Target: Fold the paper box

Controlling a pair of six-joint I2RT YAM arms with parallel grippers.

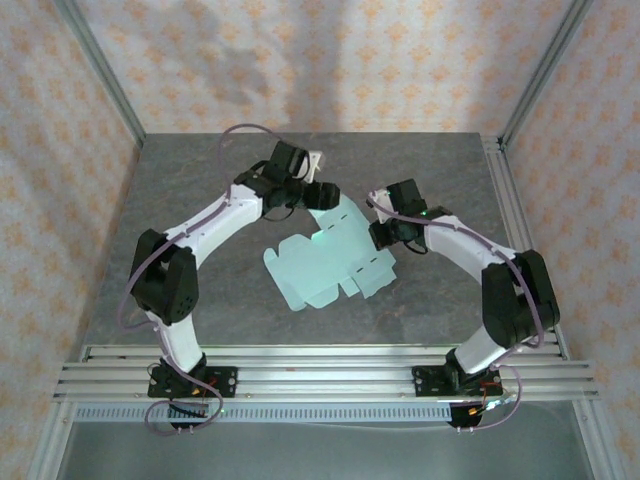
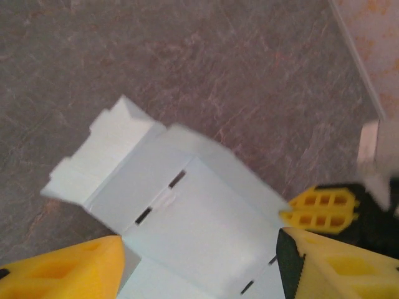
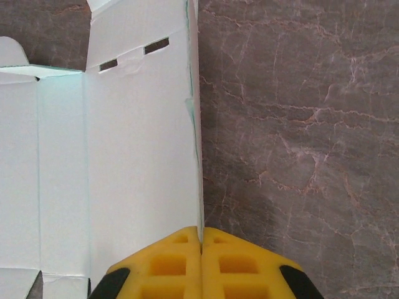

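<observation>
The paper box (image 1: 325,262) is a pale mint die-cut sheet with flaps and slots, lying partly raised in the middle of the table. My right gripper (image 1: 381,238) holds its right side. In the right wrist view the yellow fingers (image 3: 181,261) are pressed together on the sheet's thin edge (image 3: 198,187), with the white panel (image 3: 137,143) stretching away to the left. My left gripper (image 1: 322,196) is at the sheet's far end. Its jaws stand wide apart in the left wrist view (image 2: 199,249), with the slotted panel (image 2: 199,212) lying between and below them, untouched.
The grey stone-patterned table (image 1: 200,200) has bare surface on all sides of the sheet. An aluminium rail (image 1: 320,370) runs along the near edge by the arm bases. Metal frame posts (image 1: 100,70) and patterned walls close in the back and sides.
</observation>
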